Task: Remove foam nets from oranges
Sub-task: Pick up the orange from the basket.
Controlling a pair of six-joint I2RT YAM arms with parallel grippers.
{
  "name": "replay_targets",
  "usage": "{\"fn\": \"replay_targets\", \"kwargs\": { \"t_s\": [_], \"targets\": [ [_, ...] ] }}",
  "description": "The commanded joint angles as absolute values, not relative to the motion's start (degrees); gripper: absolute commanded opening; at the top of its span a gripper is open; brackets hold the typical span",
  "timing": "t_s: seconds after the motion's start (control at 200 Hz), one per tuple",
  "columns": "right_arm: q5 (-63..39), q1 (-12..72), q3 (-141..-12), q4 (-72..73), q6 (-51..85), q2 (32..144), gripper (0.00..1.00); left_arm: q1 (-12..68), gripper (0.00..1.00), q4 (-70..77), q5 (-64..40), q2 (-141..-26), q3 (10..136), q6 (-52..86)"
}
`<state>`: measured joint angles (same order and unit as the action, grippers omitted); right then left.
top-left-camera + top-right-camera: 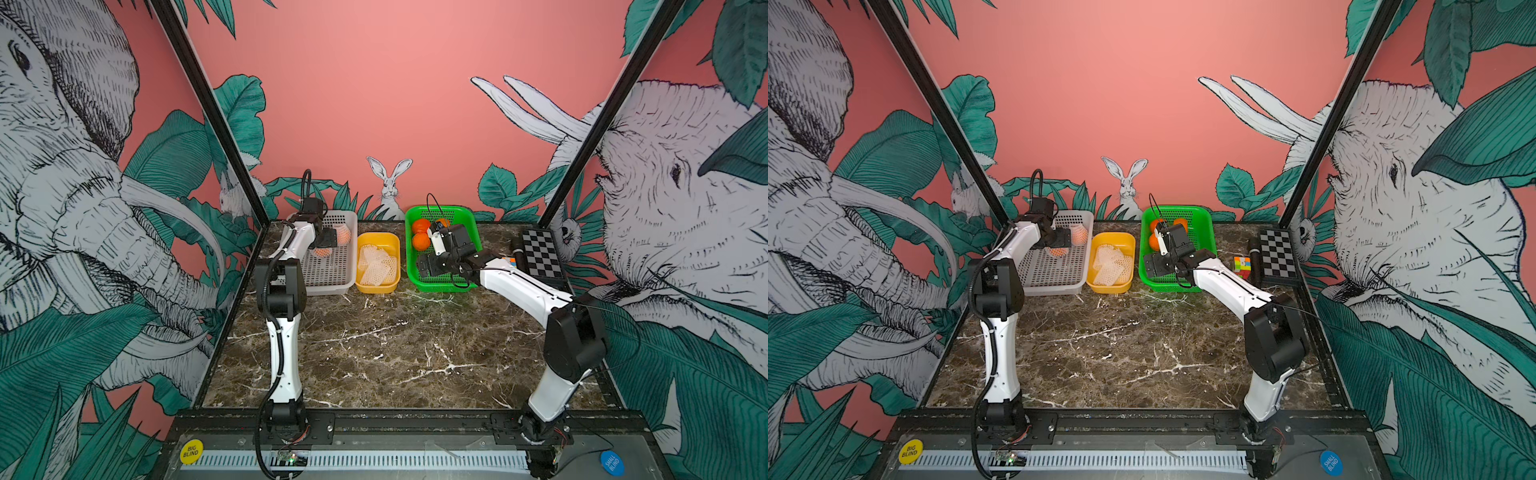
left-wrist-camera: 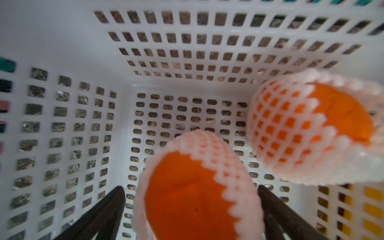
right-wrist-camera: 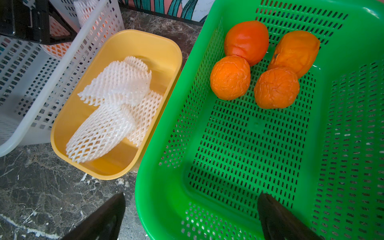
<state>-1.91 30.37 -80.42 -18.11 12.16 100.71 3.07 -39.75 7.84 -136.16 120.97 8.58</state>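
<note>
Left tool gapes, seemingly round netted orange; right tool gapes above green basket.

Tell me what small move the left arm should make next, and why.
Probably close the left gripper on the nearer netted orange. In the left wrist view the jaws stand open on either side of it, not yet gripping. It and a second netted orange lie in the white basket, while four bare oranges already sit in the green basket.

2 white arms, black joints, cables.
</note>
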Motion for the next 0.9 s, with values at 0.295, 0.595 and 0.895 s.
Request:
{"fn": "replay_targets", "kwargs": {
  "t_s": [0.295, 0.595, 0.895],
  "targets": [
    [-0.79, 30.57, -80.94, -18.72, 11.60, 99.92, 0.99, 1.80, 0.80, -38.88, 5.02, -137.02, 122.48, 10.85],
    [-0.79, 30.51, -80.44, -19.07, 10.84, 98.36, 0.99, 1.76, 0.63, -41.57, 5.55, -135.09, 122.31, 9.69],
    [-9.25, 30.55, -75.94, -12.37, 1.00, 92.21, 0.99, 3.53, 0.57, -46.68, 1.91, -121.64, 117.26, 8.47]
  ]
}}
